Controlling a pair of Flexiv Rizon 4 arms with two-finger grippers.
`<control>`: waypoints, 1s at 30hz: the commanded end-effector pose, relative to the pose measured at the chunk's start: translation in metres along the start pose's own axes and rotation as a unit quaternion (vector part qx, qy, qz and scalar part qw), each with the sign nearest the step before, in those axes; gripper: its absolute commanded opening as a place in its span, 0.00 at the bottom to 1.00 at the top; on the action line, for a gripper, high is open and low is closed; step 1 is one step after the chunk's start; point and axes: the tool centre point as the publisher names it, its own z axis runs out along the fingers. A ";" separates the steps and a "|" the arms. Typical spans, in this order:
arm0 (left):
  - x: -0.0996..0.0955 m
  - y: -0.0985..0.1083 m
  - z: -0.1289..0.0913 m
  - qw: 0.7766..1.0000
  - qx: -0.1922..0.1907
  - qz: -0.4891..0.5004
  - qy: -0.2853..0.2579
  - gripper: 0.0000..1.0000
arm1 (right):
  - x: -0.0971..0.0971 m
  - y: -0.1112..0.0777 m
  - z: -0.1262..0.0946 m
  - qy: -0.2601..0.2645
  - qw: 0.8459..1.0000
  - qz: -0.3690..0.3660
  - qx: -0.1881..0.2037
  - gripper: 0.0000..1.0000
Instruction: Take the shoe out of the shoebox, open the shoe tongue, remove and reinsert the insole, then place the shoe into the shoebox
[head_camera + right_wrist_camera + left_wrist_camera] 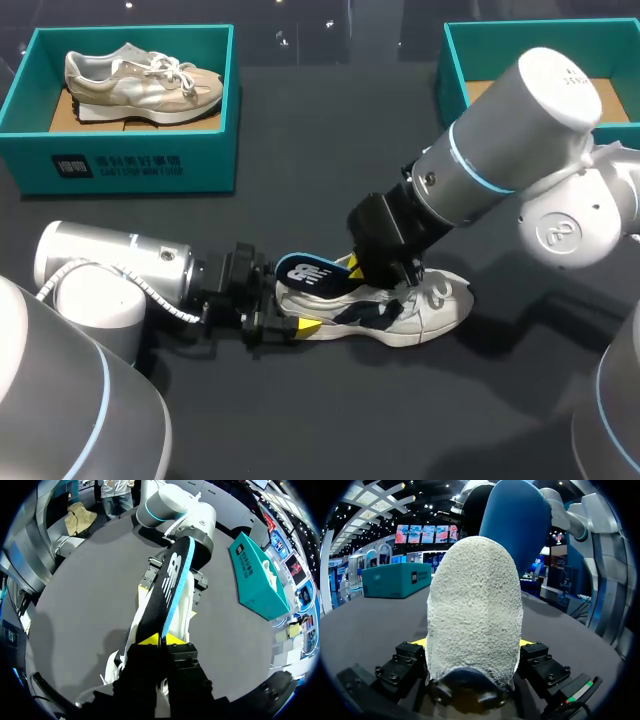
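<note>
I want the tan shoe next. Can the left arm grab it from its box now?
Probably not yet: the left hand is shut on the heel of the white shoe. The box is open-topped, with nothing over the tan shoe.

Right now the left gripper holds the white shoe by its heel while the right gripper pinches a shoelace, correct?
Not quite: the right gripper pinches the dark, blue-edged insole, not a shoelace, as the right wrist view shows. The left gripper does hold the white shoe by its heel.
</note>
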 end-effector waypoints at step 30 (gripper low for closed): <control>0.000 0.000 0.002 1.000 -0.001 0.000 0.000 0.00 | 0.001 0.026 0.016 0.076 0.996 0.048 -0.015 0.35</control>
